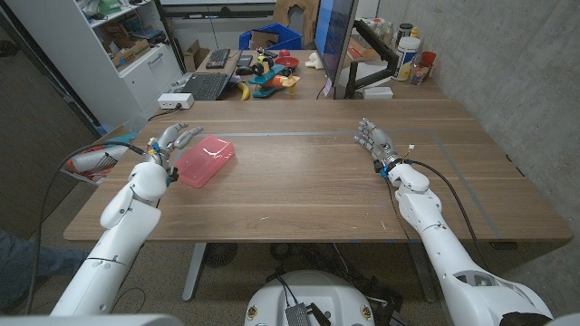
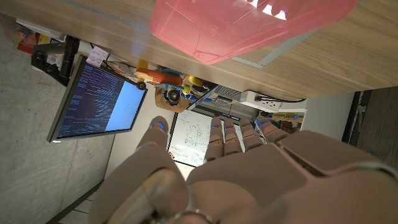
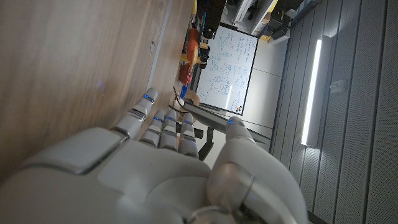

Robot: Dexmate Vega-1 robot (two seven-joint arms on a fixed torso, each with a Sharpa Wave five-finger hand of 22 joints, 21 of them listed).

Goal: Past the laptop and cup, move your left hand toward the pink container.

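A translucent pink container (image 1: 205, 160) lies on the wooden table (image 1: 308, 190) at its left side. My left hand (image 1: 169, 145) is just left of it, fingers spread and holding nothing, close to the container's near-left edge. In the left wrist view the pink container (image 2: 249, 25) lies beyond my left hand (image 2: 236, 174), apart from the fingertips. My right hand (image 1: 375, 143) is over the table's right part with fingers extended and nothing in it; the right wrist view shows that hand (image 3: 155, 168) beside bare wood.
A second desk behind carries a laptop (image 1: 194, 86), a keyboard (image 1: 218, 58), colourful toys (image 1: 272, 72) and a monitor (image 1: 333, 41). Bottles and cups (image 1: 412, 54) stand at the back right. A red-and-white object (image 1: 91, 160) sits off the table's left edge.
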